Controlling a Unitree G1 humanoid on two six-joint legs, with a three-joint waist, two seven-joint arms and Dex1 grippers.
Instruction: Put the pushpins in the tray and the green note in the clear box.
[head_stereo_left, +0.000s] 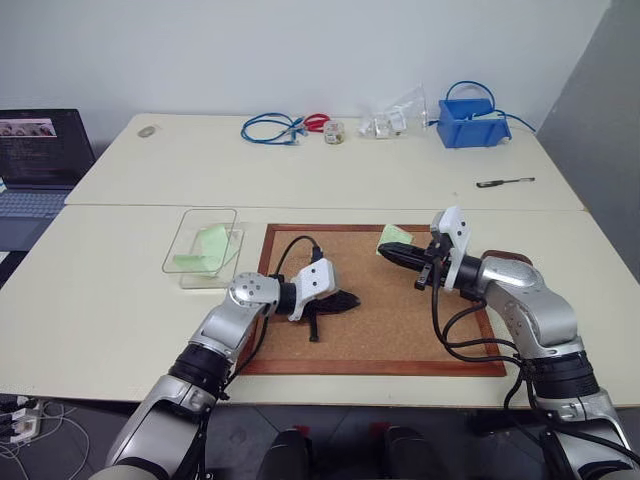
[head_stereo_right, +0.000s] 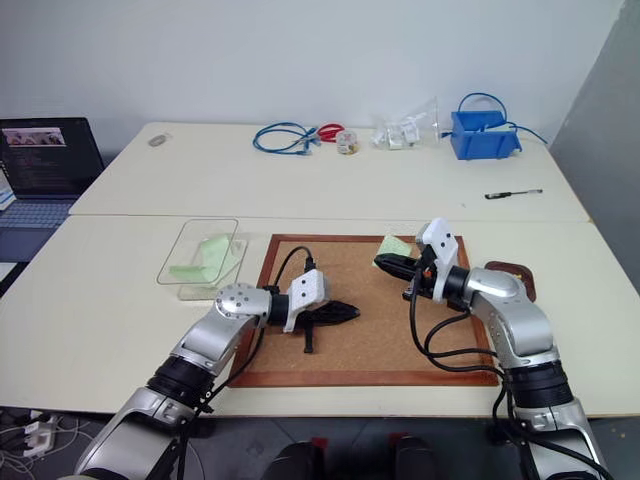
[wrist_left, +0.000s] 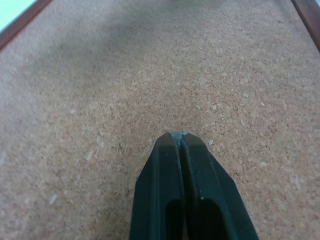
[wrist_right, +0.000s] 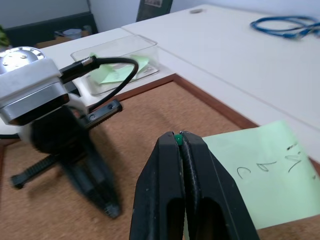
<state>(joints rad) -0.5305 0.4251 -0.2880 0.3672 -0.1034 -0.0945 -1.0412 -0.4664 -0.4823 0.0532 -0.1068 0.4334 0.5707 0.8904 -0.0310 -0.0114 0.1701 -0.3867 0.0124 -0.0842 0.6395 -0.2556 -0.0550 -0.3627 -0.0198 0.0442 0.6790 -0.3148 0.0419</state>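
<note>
Green shows at your right gripper's (wrist_right: 180, 137) tips: a dark green pushpin (wrist_right: 177, 138) pinched between closed fingers above the cork board's (head_stereo_left: 400, 330) far edge. That pin looks pulled to free the green note (wrist_right: 260, 175) lying below it. Your tray (head_stereo_right: 512, 272) waits just off the board's right edge. The clear box (head_stereo_left: 203, 247), off the far left corner, already holds green paper. Your left gripper (wrist_left: 179, 136) is pressed shut, empty, over bare cork.
</note>
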